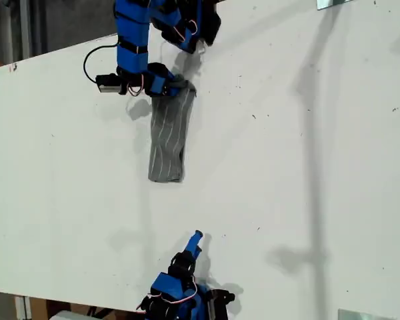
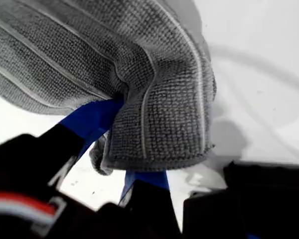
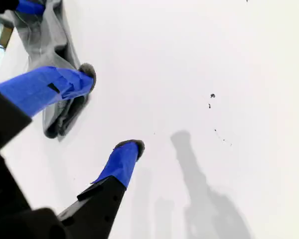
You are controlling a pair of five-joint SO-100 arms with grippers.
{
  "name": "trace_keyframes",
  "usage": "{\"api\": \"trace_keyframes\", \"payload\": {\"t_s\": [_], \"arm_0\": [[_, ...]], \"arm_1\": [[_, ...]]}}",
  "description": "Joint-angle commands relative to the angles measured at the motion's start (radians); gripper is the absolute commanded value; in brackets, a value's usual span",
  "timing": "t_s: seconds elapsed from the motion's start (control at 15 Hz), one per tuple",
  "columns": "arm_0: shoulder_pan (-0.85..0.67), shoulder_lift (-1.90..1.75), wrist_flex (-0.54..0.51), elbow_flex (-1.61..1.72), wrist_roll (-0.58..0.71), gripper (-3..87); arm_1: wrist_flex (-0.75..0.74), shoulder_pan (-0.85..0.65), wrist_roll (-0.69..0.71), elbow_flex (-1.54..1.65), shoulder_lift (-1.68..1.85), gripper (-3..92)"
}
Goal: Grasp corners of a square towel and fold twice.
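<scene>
Grey looped cloth with thin white parallel stripes makes up the towel (image 1: 168,139), which lies folded into a narrow strip on the white table (image 1: 307,173), running from about 12 o'clock toward 6 o'clock in the upper middle of the exterior view. Its far end is bunched and raised off the surface, where my first gripper (image 1: 175,85) has its blue-taped jaws pinched onto it. In the first wrist view the weave (image 2: 159,99) shows as a coarse knobbly pile, with a rounded, hemmed corner (image 2: 199,144) hanging over one blue finger (image 2: 92,119). The strip's near end lies flat, with soft rounded edges.

My second gripper (image 1: 195,241) stands at 6 o'clock in the exterior view, well apart from the towel. Its jaws are spread wide with nothing between them; the second wrist view shows two blue-taped fingers (image 3: 120,162) with dark padded tips over bare table. The tabletop is smooth and matt, marked with small dark specks. No legible writing is visible.
</scene>
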State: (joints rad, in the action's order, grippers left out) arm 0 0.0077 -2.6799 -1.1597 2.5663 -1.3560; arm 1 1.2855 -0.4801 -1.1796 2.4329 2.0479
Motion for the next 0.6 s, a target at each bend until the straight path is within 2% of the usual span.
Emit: {"api": "trace_keyframes", "payload": {"t_s": [0.0, 0.07, 0.2, 0.4, 0.53], "arm_0": [[-0.003, -0.121, 0.017, 0.081, -0.028, 26.1], [-0.003, -0.164, 0.017, 0.112, -0.034, 26.1], [-0.026, -0.186, 0.002, 0.143, -0.031, 26.1], [-0.158, -0.247, -0.043, 0.195, 0.026, 26.2], [-0.293, -0.318, -0.103, 0.222, 0.101, 26.3]], "arm_1": [[0.173, 0.23, -0.196, -0.017, 0.5, -0.1], [0.224, 0.258, -0.216, -0.017, 0.683, -0.1], [0.233, 0.216, -0.166, -0.011, 0.689, -0.1], [0.106, 0.236, -0.095, -0.193, 0.36, -0.1], [0.124, 0.232, -0.014, -0.486, 0.031, -0.1]]}}
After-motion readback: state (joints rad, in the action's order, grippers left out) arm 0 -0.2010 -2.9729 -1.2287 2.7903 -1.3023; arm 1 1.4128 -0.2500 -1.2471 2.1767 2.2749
